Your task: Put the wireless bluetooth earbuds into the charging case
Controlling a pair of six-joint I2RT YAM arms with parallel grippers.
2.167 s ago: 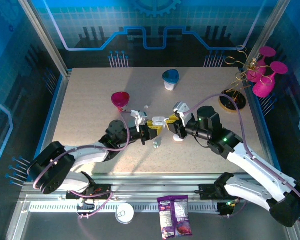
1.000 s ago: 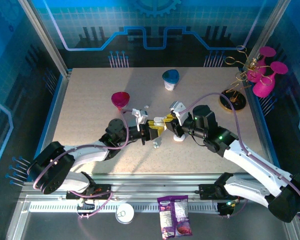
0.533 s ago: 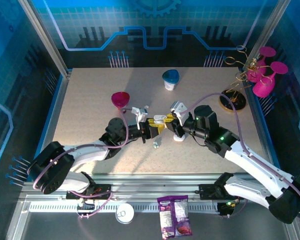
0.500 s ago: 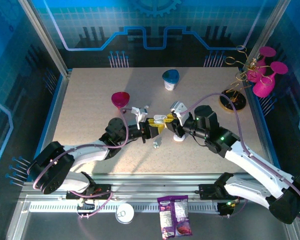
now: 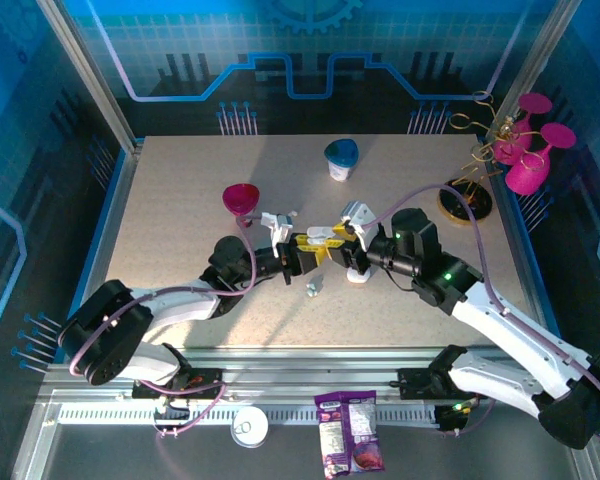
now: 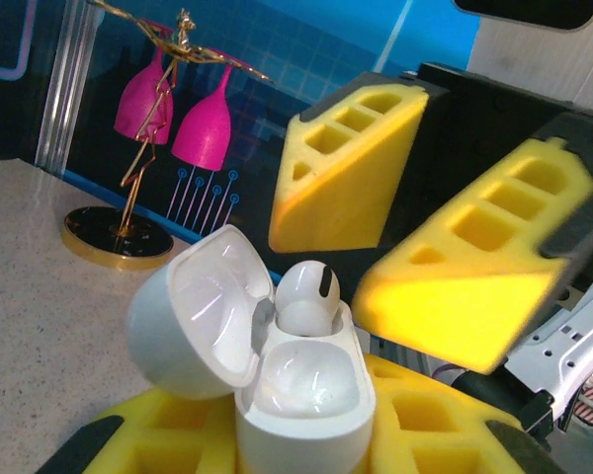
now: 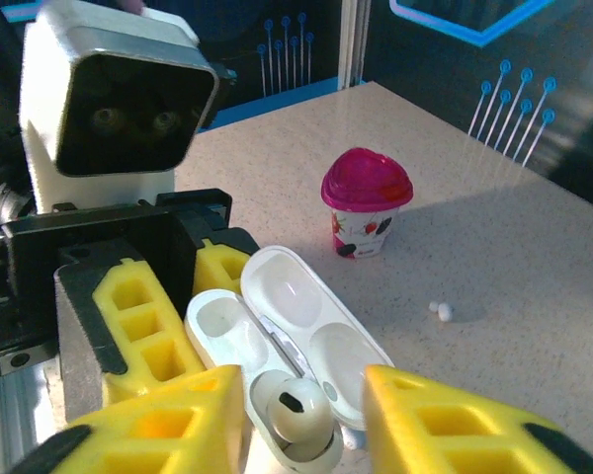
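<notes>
Left gripper [image 6: 304, 439] clamps its yellow pads on the base of the open white charging case [image 6: 306, 390], whose lid [image 6: 203, 311] tilts back. One white earbud [image 6: 304, 294] sits upright in a socket of the case. Right gripper [image 7: 303, 400] hovers over it, yellow fingers [image 7: 158, 425] parted, one on each side of the earbud, not pressing it. Both grippers meet above the middle of the table [image 5: 180, 200].

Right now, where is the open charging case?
The case is near the table's middle in the top view, clamped in the left gripper, with the right gripper at its right.
</notes>
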